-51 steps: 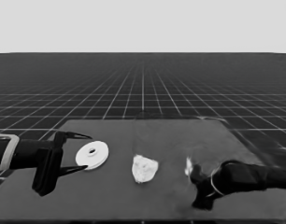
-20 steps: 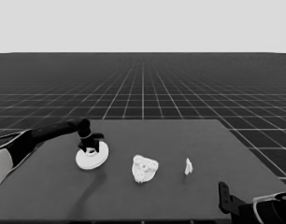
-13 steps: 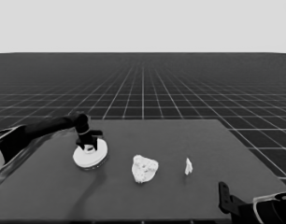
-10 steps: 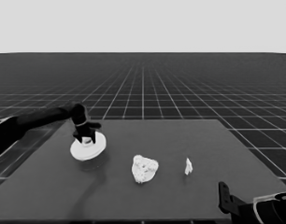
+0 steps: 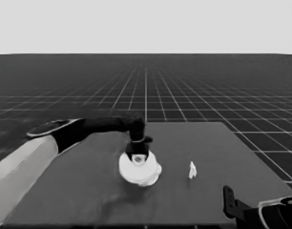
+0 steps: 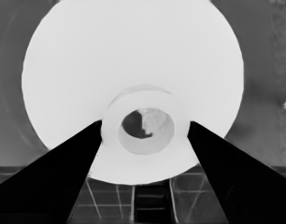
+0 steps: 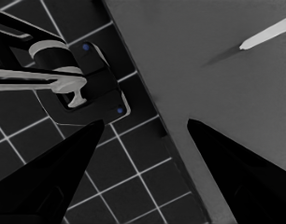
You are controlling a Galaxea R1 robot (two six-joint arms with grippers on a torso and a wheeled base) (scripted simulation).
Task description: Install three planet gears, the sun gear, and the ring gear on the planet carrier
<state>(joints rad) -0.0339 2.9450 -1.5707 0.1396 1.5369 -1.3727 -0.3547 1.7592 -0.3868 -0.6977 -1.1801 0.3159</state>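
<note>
Gripping 1 larger round part (image 5: 136, 169), left end effector (image 5: 138, 151); 1 thin white piece (image 5: 192, 170).

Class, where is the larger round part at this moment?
In the head view the larger round part is at the table's middle, over the gear cluster, under the left gripper, with the thin white piece to its right.

Smooth matt white larger round part (image 6: 133, 70) on a dull dark table (image 5: 241, 162).

Left arm reaches in, left tool (image 5: 138, 153) pointing down, fingers clamped; right tool (image 7: 143, 135) parked, fingers spread.
</note>
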